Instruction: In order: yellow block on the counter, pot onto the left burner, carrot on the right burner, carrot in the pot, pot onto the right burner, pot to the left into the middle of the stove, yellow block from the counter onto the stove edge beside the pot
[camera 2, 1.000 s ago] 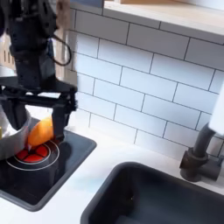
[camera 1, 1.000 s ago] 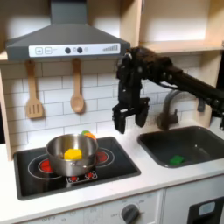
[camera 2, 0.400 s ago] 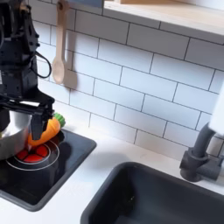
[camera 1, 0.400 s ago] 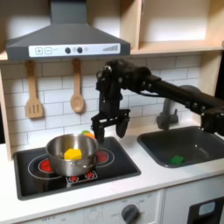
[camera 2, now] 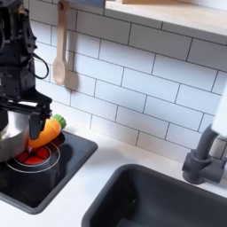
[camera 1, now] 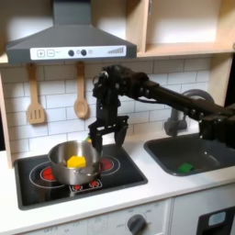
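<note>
— Sitting where, the yellow block (camera 1: 76, 162)?
— Inside the pot (camera 1: 72, 162), on the stove (camera 1: 41, 191).
— Behind that?
— The gripper (camera 1: 107, 138) hangs spread and empty; the carrot (camera 2: 45, 133) lies behind the pot.

arm (camera 1: 151, 84): matte black, boxy jointed segments
hand (camera 1: 107, 139): black, two flat fingers
cables: thin black loops along the arm
</note>
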Robot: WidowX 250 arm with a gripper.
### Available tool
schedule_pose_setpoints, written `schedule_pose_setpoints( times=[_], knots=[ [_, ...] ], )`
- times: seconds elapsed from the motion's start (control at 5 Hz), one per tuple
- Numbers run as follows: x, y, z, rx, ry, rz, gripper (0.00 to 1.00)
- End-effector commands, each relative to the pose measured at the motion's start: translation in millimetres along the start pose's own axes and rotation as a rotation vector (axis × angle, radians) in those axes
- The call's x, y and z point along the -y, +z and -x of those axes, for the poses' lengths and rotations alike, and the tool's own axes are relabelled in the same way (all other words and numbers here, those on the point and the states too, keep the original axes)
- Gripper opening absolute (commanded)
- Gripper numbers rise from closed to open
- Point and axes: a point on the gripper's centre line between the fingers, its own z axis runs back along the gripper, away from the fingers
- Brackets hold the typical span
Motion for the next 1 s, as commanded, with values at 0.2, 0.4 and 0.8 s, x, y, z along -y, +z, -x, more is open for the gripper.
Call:
schedule_pose_setpoints(
  times=[0.2, 0.4, 0.8],
  knots=[
    [-19.8, 10.9, 0.7, -0.006, 0.067, 0.023, 1.00],
    [-32.6, 4.1, -4.2, -0.003, 0.093, -0.003, 1.00],
    [-44.0, -12.4, -26.9, -0.010, 0.106, -0.038, 1.00]
  ],
)
